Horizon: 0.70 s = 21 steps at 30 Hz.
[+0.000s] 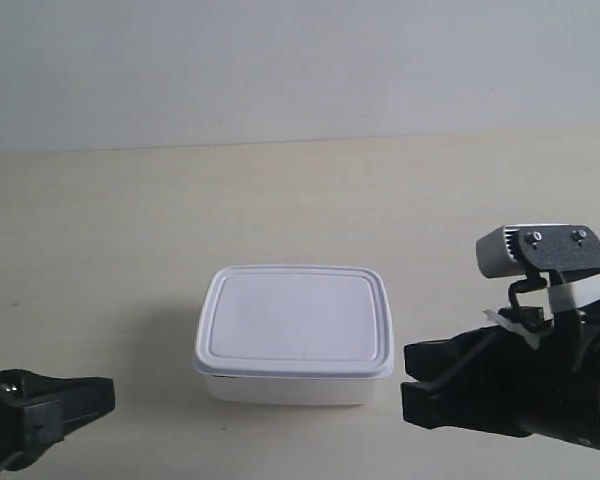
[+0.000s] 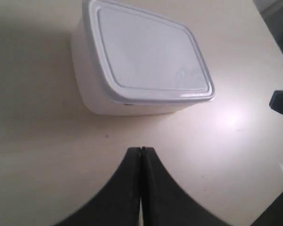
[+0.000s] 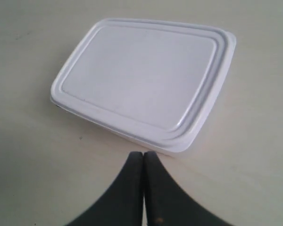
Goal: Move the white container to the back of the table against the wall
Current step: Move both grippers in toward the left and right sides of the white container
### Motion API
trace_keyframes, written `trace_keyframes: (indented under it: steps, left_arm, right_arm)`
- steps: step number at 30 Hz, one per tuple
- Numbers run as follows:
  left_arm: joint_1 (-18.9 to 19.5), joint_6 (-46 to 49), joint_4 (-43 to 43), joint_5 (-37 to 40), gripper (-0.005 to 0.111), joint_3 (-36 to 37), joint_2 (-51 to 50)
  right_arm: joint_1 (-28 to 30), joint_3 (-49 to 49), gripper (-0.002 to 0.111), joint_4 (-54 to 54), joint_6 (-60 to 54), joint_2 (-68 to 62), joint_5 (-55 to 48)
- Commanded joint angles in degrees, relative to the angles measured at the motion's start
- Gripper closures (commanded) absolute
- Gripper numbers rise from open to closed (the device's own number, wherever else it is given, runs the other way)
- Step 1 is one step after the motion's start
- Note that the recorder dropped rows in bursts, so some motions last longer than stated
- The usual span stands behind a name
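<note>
The white container (image 1: 295,330) (image 2: 146,52) (image 3: 141,75) sits lidded on the table (image 1: 130,220), well forward of the wall (image 1: 280,70). My left gripper (image 2: 140,149) is shut and empty, a short way off the container's side; it is the arm at the exterior view's left (image 1: 108,393). At the exterior view's right, my right gripper (image 1: 408,382) (image 3: 144,153) is also shut and empty, its tips just beside the container's edge. They do not touch it.
Bare table runs from the container back to the wall. A grey camera housing (image 1: 540,250) rides on top of the right arm. A dark piece of the other arm (image 2: 282,102) shows at the edge of the left wrist view.
</note>
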<state>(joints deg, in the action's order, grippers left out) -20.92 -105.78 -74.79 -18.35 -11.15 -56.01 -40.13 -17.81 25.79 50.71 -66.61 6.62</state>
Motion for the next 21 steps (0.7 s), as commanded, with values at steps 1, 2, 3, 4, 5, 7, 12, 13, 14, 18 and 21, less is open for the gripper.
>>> trace_keyframes:
  steps: [1,2,3,4,5,7,12,13,14,18,21]
  left_arm:
    - [-2.6,0.9,1.1,1.1,0.107,-2.3,-5.3]
    - [-2.8,1.1,1.1,1.1,0.107,-2.7,-6.6]
    - [-3.2,1.5,1.3,1.3,0.107,-3.1,-7.6]
    - [-3.2,1.7,1.6,1.1,0.107,-3.5,-9.1]
    - [-3.2,1.7,2.0,1.0,0.107,-3.7,-10.0]
    - [-3.2,2.0,2.8,0.8,0.107,-4.2,-12.2]
    - [-3.2,6.8,8.1,-1.8,0.107,-5.0,-17.1]
    - [-3.2,8.9,10.4,-2.8,0.107,-5.0,-18.1]
    - [-3.2,11.3,12.6,-3.8,0.107,-5.0,-18.8]
    - [-3.2,16.1,18.0,-7.9,0.107,-5.0,-21.9]
    - [-3.2,18.7,20.8,-9.3,0.107,-5.0,-24.1]
  right_arm:
    - [-0.2,-1.6,0.108,1.1,-0.8,-4.3,0.9]
    - [-0.2,-2.0,0.108,1.1,-0.8,-5.2,0.9]
    - [-0.2,-2.2,0.108,1.1,-0.8,-6.0,0.8]
    - [-0.2,-2.5,0.108,1.1,-0.8,-7.0,0.8]
    - [-0.2,-2.8,0.108,1.1,-0.8,-8.0,0.8]
    - [-0.2,-3.4,0.108,1.2,-0.8,-9.7,1.1]
    - [-2.5,-5.7,0.108,1.3,-0.8,-13.8,1.3]
    - [-3.4,-6.1,0.108,1.3,-0.8,-14.4,1.3]
    - [-4.4,-6.7,0.108,1.3,-0.8,-15.1,1.3]
    - [-7.4,-9.2,0.108,1.3,-1.0,-16.9,-3.0]
    - [-8.5,-11.0,0.108,1.3,-1.8,-18.2,-7.7]
